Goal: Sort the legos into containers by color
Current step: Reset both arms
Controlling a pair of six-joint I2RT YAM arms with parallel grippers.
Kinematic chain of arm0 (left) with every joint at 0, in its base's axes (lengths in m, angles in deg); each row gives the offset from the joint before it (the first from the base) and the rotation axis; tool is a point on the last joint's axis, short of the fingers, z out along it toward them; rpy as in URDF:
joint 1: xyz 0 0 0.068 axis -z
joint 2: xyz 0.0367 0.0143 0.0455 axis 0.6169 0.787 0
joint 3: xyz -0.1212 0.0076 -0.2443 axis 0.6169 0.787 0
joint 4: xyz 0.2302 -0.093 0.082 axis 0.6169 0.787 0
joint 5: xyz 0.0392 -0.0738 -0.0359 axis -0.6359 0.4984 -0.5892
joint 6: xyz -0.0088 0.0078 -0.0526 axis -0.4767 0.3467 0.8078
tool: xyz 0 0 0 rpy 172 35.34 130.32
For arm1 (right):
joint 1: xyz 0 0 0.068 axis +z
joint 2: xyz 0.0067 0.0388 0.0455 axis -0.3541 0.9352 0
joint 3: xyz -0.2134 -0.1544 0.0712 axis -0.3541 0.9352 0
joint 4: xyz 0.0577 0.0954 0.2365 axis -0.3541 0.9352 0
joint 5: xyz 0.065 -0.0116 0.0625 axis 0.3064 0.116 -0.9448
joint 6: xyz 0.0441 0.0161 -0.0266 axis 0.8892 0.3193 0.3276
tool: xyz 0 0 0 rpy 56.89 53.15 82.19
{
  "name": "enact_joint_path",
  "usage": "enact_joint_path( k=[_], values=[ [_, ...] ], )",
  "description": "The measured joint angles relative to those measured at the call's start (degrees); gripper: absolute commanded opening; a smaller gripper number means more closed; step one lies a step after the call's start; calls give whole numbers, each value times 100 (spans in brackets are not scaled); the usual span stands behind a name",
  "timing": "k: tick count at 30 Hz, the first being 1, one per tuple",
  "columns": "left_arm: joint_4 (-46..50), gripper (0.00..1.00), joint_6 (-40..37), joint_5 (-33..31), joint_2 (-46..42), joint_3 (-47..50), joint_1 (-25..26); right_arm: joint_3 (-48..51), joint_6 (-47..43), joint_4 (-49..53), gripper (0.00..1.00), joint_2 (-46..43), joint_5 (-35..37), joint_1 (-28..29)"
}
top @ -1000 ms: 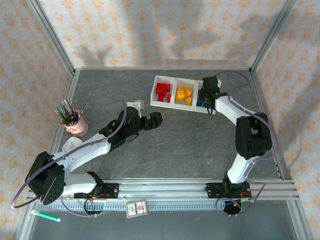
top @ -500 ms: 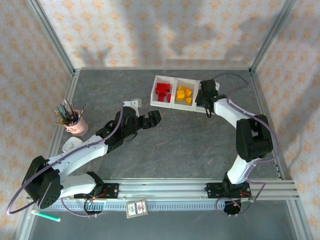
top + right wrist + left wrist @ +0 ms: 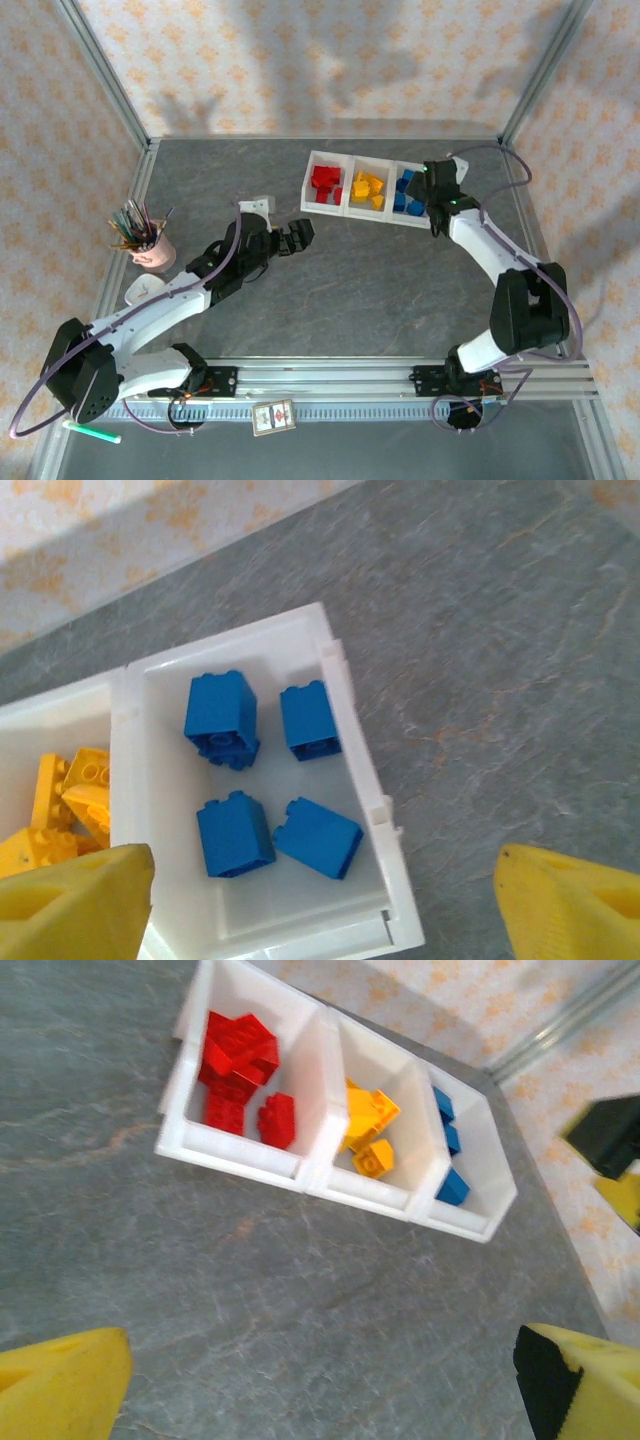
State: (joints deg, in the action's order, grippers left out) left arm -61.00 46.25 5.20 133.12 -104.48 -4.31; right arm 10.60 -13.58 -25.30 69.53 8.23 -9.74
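The containers (image 3: 347,212) are three joined white bins at the back of the table. The left bin holds red legos (image 3: 325,182), the middle one yellow-orange legos (image 3: 368,189), the right one blue legos (image 3: 407,194). My right gripper (image 3: 436,196) hovers at the right edge of the blue bin. In the right wrist view it (image 3: 320,912) stands open and empty over the bin's near wall, with several blue bricks (image 3: 232,832) lying below. My left gripper (image 3: 297,234) hangs open over bare table, short of the tray; its yellow fingertips (image 3: 60,1385) frame bare grey surface.
A pink cup of pens (image 3: 152,247) stands at the left. A round white dish (image 3: 262,207) lies near the left arm. A green marker (image 3: 92,432) and a card (image 3: 273,418) lie by the front rail. Metal frame posts bound the table.
My right gripper has opened wide and drawn back to the right off the blue bin, uncovering the blue bricks. The left arm has drifted slightly left and back.
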Motion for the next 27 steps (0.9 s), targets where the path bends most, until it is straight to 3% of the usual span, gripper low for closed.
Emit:
enact_joint_path(
  k=[3,8,15,21,27],
  values=[
    [44,99,-76,-52,-109,0,-317,229,52,-50,100,-297,212,-96],
    [109,99,-227,-328,-304,22,-946,800,149,-264,100,-743,573,-382],
    [-13,99,-741,-1283,-376,229,-1624,1947,258,-966,100,-1058,1064,-778],
    [-863,99,-1436,-2214,-74,782,-2122,2658,151,-1932,100,-907,1432,-802],
    [-2260,99,-2302,-2625,297,1648,-2483,3001,-332,-3335,100,-166,1508,-859]
  ],
)
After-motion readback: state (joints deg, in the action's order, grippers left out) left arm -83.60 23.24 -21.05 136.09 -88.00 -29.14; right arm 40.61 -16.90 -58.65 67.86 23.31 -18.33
